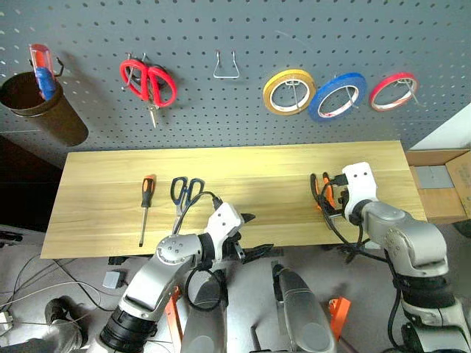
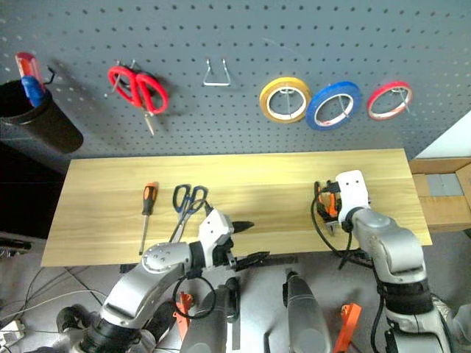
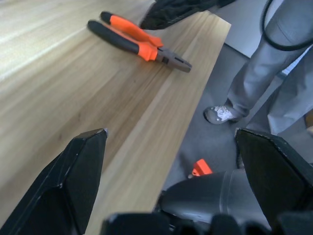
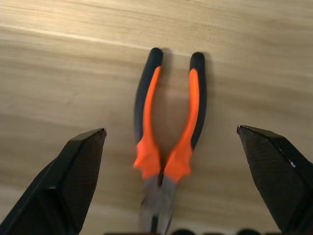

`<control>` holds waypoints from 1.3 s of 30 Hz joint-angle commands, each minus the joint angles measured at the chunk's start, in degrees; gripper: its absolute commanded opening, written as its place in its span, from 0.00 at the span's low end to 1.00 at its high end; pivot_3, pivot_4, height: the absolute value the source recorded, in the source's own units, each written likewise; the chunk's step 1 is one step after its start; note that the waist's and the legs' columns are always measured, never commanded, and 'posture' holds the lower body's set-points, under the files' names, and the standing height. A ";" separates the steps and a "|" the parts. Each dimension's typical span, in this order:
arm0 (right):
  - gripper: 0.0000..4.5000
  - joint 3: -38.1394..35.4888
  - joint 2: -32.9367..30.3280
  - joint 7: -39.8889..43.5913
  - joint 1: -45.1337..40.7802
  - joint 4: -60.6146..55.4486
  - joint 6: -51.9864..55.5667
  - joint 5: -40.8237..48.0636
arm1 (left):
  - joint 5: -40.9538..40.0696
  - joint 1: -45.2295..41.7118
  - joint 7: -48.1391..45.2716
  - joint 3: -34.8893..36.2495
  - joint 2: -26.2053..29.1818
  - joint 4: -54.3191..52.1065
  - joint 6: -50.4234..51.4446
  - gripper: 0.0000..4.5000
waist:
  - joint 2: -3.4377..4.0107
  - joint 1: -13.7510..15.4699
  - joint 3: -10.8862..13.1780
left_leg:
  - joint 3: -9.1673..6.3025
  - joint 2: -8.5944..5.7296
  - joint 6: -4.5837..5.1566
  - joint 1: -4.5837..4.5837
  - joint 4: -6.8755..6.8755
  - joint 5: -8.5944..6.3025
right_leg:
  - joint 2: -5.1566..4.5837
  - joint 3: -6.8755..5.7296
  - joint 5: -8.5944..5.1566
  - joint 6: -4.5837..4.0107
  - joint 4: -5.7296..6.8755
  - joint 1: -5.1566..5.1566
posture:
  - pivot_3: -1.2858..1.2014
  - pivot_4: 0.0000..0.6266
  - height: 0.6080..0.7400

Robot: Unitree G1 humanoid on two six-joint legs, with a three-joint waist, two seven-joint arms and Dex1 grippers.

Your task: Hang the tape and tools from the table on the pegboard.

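Near the bench's right end, the pliers lie flat under the right gripper, whose fingers are wide open and empty. Closing crooked could push them off the close front edge. Left gripper fingers are open too.

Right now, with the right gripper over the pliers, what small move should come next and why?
Probably lower the right gripper and close on the pliers. They lie flat on the table, its open fingers straddle them without touching, and the blue tape already hangs on the pegboard.
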 commanded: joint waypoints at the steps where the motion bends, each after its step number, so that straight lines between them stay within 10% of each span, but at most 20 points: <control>1: 0.99 0.22 0.83 -0.92 -0.86 2.89 0.15 -2.50 | -1.14 0.97 0.46 0.01 -0.17 -4.20 1.02 1.00 | 0.00 0.31 0.00 | -0.02 0.00 0.00 -0.02 0.00 0.00 | -0.02 -0.01 0.00 0.00 -0.01 -0.01 | 0.50 0.68 1.00; 16: 0.99 -0.81 5.29 -1.34 -2.44 10.36 1.73 -5.83 | -1.29 1.05 1.57 0.75 0.27 -5.04 2.19 1.00 | 0.00 1.13 0.00 | -0.02 0.00 0.00 -0.06 0.05 -0.01 | -0.06 -0.01 0.00 0.01 -0.04 -0.01 | 0.51 0.67 1.00; 24: 0.48 -1.94 6.98 -2.76 -2.47 13.69 -1.18 -8.28 | -1.34 2.10 2.81 1.28 0.34 -5.79 2.16 1.00 | 0.00 1.33 0.00 | -0.04 0.00 0.00 -0.06 0.06 -0.01 | -0.06 -0.02 0.00 0.01 -0.04 0.01 | 0.51 0.66 1.00; 30: 0.47 -1.26 5.21 -1.32 -1.92 10.84 2.93 -8.23 | -1.26 1.65 3.04 2.01 0.44 -5.01 1.85 1.00 | 0.00 1.39 0.00 | -0.06 0.00 -0.01 -0.06 0.07 -0.01 | -0.08 -0.04 0.00 0.01 -0.03 0.01 | 0.51 0.65 1.00; 39: 0.47 0.34 0.56 22.62 1.80 -16.46 -1.84 9.56 | -6.93 0.03 9.52 16.39 -2.80 -10.58 1.66 1.00 | 0.01 1.13 0.00 | -0.08 0.01 -0.01 -0.33 0.08 -0.01 | -0.02 -0.05 0.01 0.01 0.02 -0.25 | 0.51 0.65 1.00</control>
